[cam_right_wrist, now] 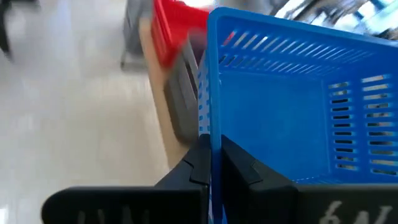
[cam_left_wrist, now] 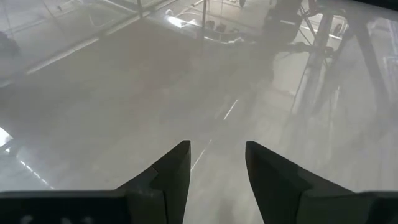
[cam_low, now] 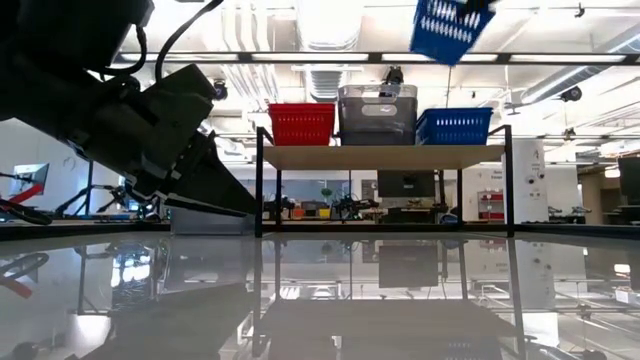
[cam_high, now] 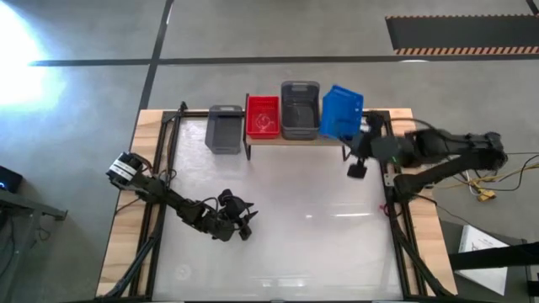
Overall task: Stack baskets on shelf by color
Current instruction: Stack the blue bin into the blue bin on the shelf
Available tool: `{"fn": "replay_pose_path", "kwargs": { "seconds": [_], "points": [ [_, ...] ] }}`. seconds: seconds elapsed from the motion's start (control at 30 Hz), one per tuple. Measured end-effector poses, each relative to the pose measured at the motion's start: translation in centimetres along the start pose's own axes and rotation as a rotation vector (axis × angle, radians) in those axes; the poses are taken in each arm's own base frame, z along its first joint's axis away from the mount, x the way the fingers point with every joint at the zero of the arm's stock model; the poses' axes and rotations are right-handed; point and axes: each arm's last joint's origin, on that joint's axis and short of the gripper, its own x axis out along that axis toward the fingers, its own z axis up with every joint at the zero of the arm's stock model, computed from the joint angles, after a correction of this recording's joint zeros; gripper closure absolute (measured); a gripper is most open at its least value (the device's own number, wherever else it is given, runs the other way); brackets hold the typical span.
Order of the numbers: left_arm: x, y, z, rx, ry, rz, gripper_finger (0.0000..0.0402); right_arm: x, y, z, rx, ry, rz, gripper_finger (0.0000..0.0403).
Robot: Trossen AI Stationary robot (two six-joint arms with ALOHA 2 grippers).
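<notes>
The blue basket [cam_right_wrist: 292,106] is held in the air, pinched by its near wall between the two fingers of the right claw [cam_right_wrist: 214,165]; in the low view this basket [cam_low: 447,28] hangs tilted, well above the shelf [cam_low: 380,156] and clear of everything on it. From above, the held basket [cam_high: 341,112] sits just ahead of the right claw [cam_high: 364,128], over the right end of the shelf [cam_high: 295,140]. Directly beneath it on the shelf stands a second blue basket [cam_low: 453,126]. Farther from the claw along the board comes a dark grey basket [cam_high: 300,108], which in the low view stands taller than its neighbours [cam_low: 377,114], then a red basket [cam_high: 262,116] at the left end of the shelf. Beyond the shelf's left end, farthest from the right claw, another grey basket [cam_high: 224,129] rests on the table [cam_high: 320,227], just beside the shelf leg. The left claw [cam_high: 240,220] is low over the table, well apart from the shelf and all baskets, on the near left part of the surface; its fingers [cam_left_wrist: 171,171] are spread with a gap between them and grip nothing.
</notes>
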Motion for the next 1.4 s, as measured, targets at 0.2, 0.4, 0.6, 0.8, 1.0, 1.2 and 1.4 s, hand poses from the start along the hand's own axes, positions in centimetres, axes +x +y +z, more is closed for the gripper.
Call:
{"fn": "replay_pose_path", "kwargs": {
  "seconds": [0.2,0.4,0.6,0.8,1.0,1.2,1.4],
  "points": [
    [0.0,0.0,0.0,0.0,0.0,0.0,0.0263,4.1,-4.4,-2.1,-0.037,0.198,0.039,0.0394],
    [0.0,0.0,0.0,0.001,0.001,0.0,0.0263,7.1,-7.5,-3.8,0.017,0.268,0.145,0.0394],
    [0.0,0.0,0.0,-0.001,0.001,0.0,0.0263,8.1,-8.0,-4.9,0.015,0.346,0.212,0.0394],
    [0.0,0.0,0.0,-0.002,0.001,-0.001,0.0263,8.1,-7.8,-5.2,-0.002,0.392,0.233,0.0393],
    [0.0,0.0,0.1,-0.004,0.0,-0.001,0.0263,7.7,-8.0,-5.0,-0.013,0.374,0.224,0.0357],
    [0.0,-0.1,0.1,-0.011,-0.006,-0.005,0.0263,7.3,-8.1,-5.0,0.024,0.38,0.193,0.0287],
    [0.0,-0.1,0.3,0.003,-0.008,-0.011,0.0263,7.3,-7.9,-5.2,0.208,0.415,0.16,0.0257]
  ]
}}
